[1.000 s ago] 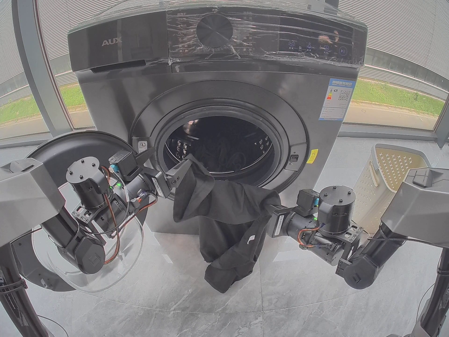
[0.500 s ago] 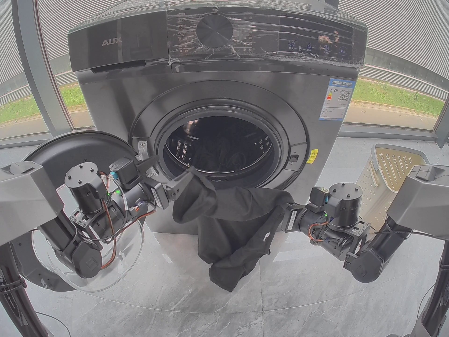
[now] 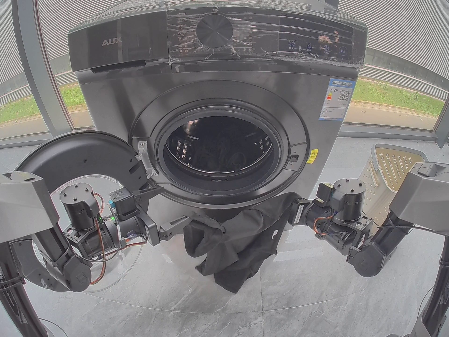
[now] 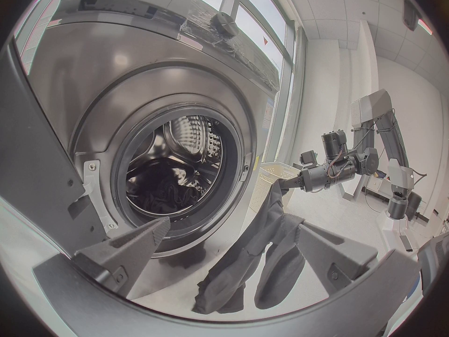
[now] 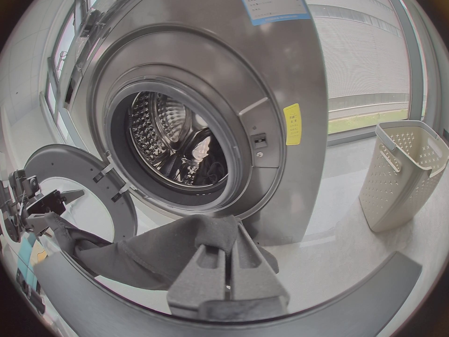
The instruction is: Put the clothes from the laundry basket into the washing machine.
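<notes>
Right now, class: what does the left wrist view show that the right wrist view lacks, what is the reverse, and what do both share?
Left wrist view, not the right: the control dial and the right arm at full length. Right wrist view, not the left: the handle and base of the laundry basket. Both: the washing machine with dark clothes in its open drum, the black garment clamped in the right gripper, the open left gripper at its other end, and the basket's rim.

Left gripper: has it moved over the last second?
Yes. The left gripper has dropped from beside the washing machine drum opening to below its rim.
</notes>
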